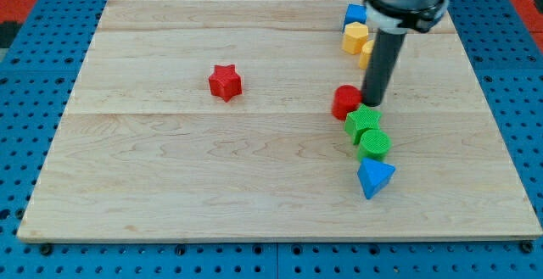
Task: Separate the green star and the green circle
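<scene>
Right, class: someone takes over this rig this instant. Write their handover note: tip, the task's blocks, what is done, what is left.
My tip is down on the board, just above the green star in the view, beside the red circle.
The green star and green circle are touching, the circle below and slightly right; the blue triangle sits against the circle's lower side.
Done: nothing, the pair is unseparated.
Left: push one green block clear of the other.

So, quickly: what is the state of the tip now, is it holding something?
My tip: no gripper, holds nothing; it sits just above the green star, beside the red block.
</scene>
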Robot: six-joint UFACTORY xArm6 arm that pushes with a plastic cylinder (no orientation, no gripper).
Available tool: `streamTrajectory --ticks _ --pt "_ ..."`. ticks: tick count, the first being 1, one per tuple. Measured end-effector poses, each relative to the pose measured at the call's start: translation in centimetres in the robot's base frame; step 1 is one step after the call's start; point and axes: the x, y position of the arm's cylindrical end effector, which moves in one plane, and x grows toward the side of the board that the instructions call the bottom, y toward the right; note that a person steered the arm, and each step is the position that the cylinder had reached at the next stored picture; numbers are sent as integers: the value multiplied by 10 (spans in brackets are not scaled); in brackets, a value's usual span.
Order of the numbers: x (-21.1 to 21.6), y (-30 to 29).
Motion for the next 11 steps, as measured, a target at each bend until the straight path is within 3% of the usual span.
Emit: streamTrajectory --ticks 1,2,3,4,5,6,8,11 --pt "0 -110" --pt "-1 -114" --pt "-27 -35" --pt "-15 52" --pt "38 94" --pt "68 97" --pt "79 43" --pt "19 -20"
